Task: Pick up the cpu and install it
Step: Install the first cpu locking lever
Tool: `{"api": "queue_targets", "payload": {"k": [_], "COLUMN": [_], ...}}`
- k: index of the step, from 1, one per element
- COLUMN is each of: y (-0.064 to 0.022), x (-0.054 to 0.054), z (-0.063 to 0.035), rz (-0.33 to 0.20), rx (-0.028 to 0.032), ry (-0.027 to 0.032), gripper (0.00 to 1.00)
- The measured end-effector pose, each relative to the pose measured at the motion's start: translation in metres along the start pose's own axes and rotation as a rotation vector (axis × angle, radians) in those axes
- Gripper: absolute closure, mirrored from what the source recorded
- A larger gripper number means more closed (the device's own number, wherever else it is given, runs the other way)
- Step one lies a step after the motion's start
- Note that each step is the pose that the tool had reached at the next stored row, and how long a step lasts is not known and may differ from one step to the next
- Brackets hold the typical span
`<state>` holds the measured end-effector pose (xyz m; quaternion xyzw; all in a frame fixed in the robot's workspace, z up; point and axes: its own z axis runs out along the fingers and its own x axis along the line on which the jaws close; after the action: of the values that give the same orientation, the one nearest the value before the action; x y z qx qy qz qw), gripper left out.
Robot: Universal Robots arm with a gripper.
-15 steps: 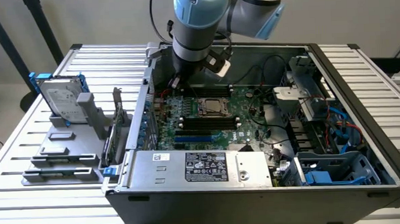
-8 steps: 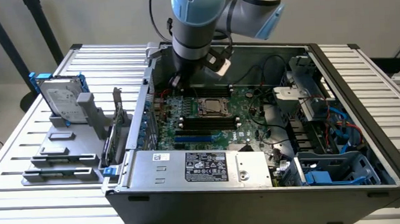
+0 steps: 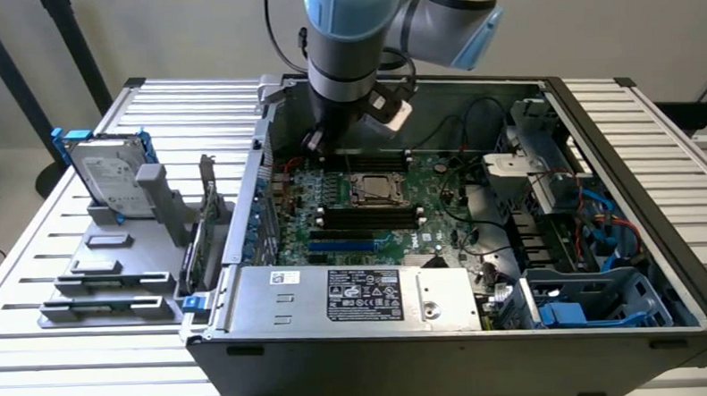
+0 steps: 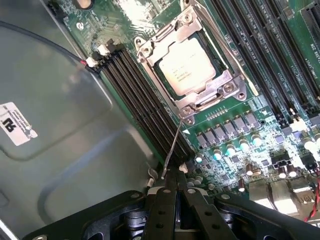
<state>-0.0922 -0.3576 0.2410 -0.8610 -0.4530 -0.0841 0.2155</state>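
Observation:
The cpu (image 4: 186, 67), a small pale silver square, lies flat inside the silver socket frame (image 4: 226, 89) on the green motherboard (image 4: 260, 112). In the exterior view the cpu (image 3: 371, 189) sits mid-board inside the open computer case (image 3: 456, 355). My gripper (image 4: 175, 182) is shut with nothing between its fingers, hovering a little off the socket's corner, near the case wall. A thin wire lever (image 4: 172, 147) runs from that corner toward my fingertips; whether they touch it I cannot tell. My gripper (image 3: 314, 143) hangs low over the board's back corner on the exterior view's left.
Black memory slots (image 4: 145, 100) run alongside the socket. A silver hard drive (image 3: 106, 177) with blue bracket stands on a grey fixture (image 3: 106, 271) at the exterior view's left. A power supply (image 3: 346, 292) fills the case front; drive cages and blue cables (image 3: 582, 233) crowd the right.

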Motion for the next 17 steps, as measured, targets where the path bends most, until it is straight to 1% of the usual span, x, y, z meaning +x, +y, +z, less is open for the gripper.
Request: {"api": "queue_targets", "payload": {"k": [3,4,6,8,10,11,14,16,17], "y": [0.0049,0.0073,0.0139,0.0209,0.0259,0.0274,0.0289,0.0289,0.0286], "x": [0.003,0.005,0.009,0.013,0.016,0.016,0.015,0.016,0.016], "z": [-0.0003,-0.0003,0.0001,0.0009,0.0027,0.0039,0.0088,0.0125,0.0144], "rz": [-0.008,-0.010,-0.014,-0.017,-0.019,-0.020,-0.020,-0.019,-0.019], "rx": [-0.0130,-0.0174,-0.0243,-0.0291,-0.0319,-0.0331,-0.0360,-0.0392,-0.0424], "ry": [0.0087,0.0116,0.0162,0.0195,0.0215,0.0214,0.0183,0.0135,0.0091], "gripper": [0.89,0.89,0.89,0.89,0.89,0.89,0.89,0.89,0.89]}}
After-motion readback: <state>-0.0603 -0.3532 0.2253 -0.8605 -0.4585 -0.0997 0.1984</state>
